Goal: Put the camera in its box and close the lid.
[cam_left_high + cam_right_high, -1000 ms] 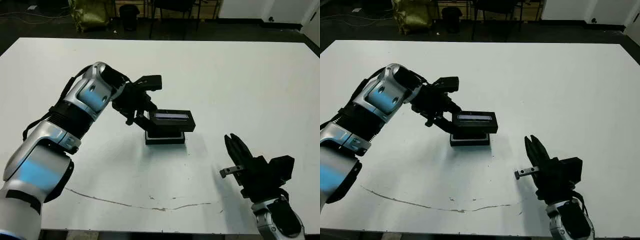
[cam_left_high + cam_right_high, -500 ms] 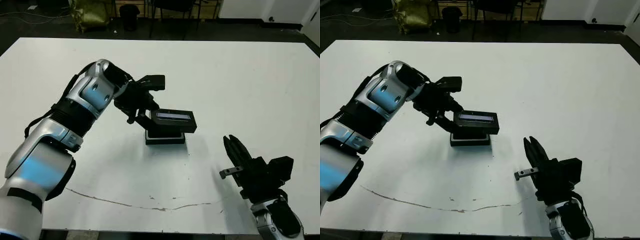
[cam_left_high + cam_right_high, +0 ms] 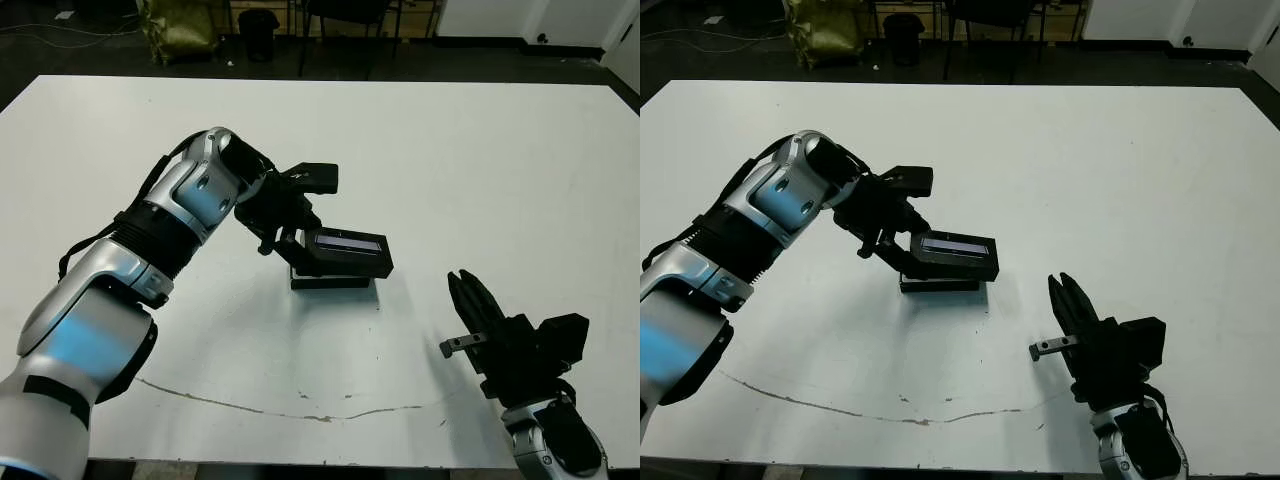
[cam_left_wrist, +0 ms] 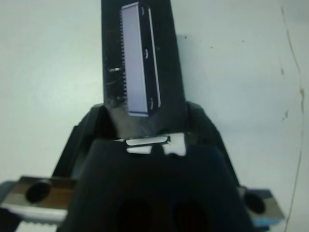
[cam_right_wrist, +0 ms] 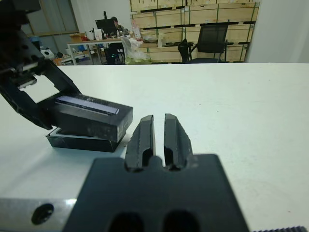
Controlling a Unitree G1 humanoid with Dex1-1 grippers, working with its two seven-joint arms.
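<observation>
The left gripper [image 3: 290,238] is pinching the flat black striped lid [image 3: 347,254] by its end, hovering tilted just above the shallow black box [image 3: 330,281]; the right gripper [image 3: 470,305], pressed together, is idling well apart.

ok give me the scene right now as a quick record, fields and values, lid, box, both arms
lid: flat black rectangular lid with a pale stripe, held tilted over the box, not seated
box: shallow black box on the white table, mostly covered by the lid
camera: not visible
left gripper: shut on the lid's end
right gripper: jaws nearly together, holding nothing, apart from the box
</observation>
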